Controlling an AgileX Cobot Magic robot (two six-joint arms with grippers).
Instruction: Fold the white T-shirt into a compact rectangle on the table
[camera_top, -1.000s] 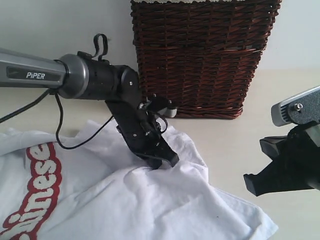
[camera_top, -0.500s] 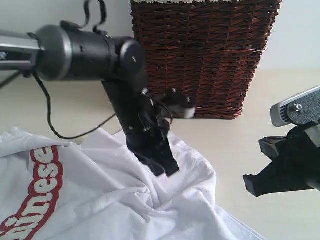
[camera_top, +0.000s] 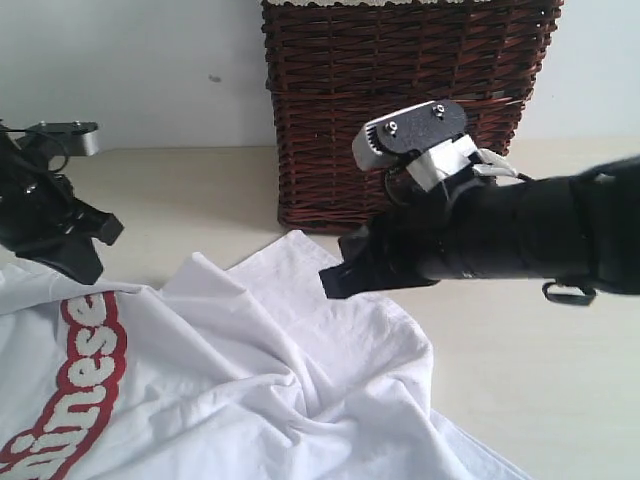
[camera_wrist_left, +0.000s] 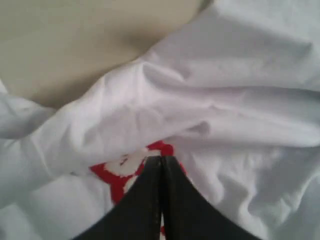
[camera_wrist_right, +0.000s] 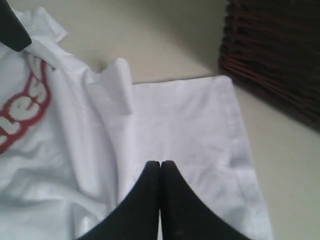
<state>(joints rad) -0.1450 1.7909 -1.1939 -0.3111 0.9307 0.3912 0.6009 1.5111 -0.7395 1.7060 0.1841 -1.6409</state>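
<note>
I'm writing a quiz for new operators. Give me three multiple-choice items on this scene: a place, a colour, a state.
1. Where is the basket relative to the white T-shirt? A beyond its far edge; B on top of it; C inside it.
2. What colour outlines the lettering? A blue; B red; C green.
3. The right hand is: A wide open; B shut on the basket's rim; C shut, holding nothing.
Answers: A, it stands past the shirt on the table. B, red borders the white letters. C, its jaws meet above the cloth with nothing between.
</note>
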